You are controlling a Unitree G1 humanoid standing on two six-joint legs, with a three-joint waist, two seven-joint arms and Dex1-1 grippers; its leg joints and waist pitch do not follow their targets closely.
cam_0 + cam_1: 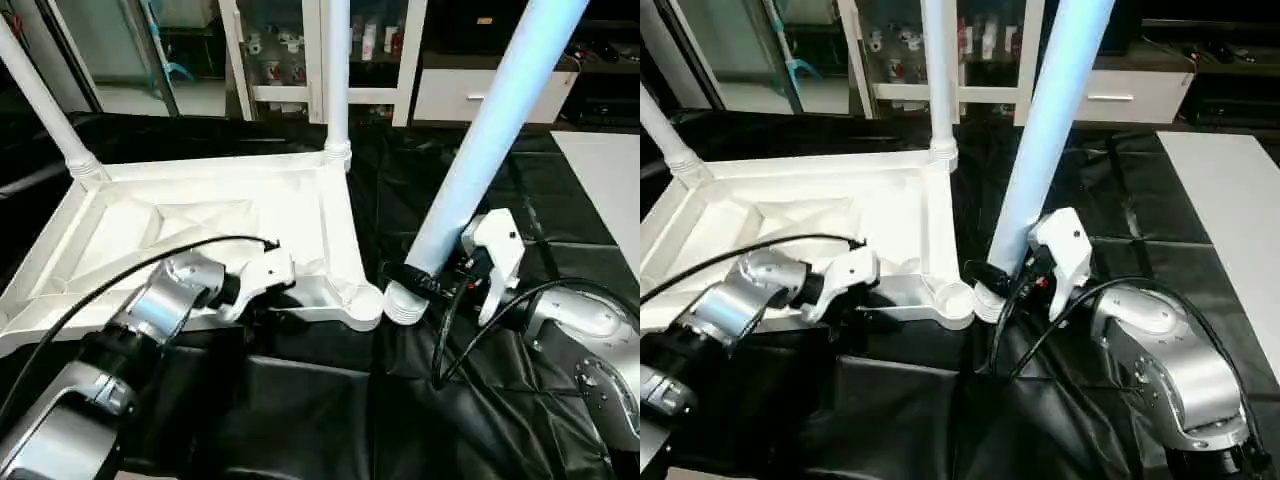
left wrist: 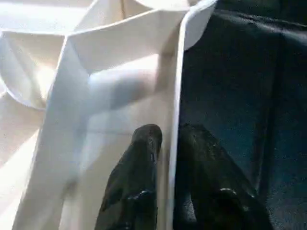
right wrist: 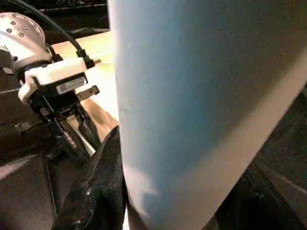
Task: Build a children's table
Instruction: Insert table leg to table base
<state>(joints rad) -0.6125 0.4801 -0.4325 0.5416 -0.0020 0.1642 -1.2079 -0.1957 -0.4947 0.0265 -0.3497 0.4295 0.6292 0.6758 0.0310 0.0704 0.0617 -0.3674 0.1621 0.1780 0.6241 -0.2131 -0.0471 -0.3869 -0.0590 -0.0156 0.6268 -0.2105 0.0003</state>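
Missing the near-right corner socket is my worry: I hold the third leg tilted, its ribbed foot just beside the socket, so pushing now could jam it or shove the tabletop. That tabletop lies ribbed-underside up on the black-covered desk, two legs already upright at its far corners. Right jaws are clamped on the leg; left jaws pinch the near rim.
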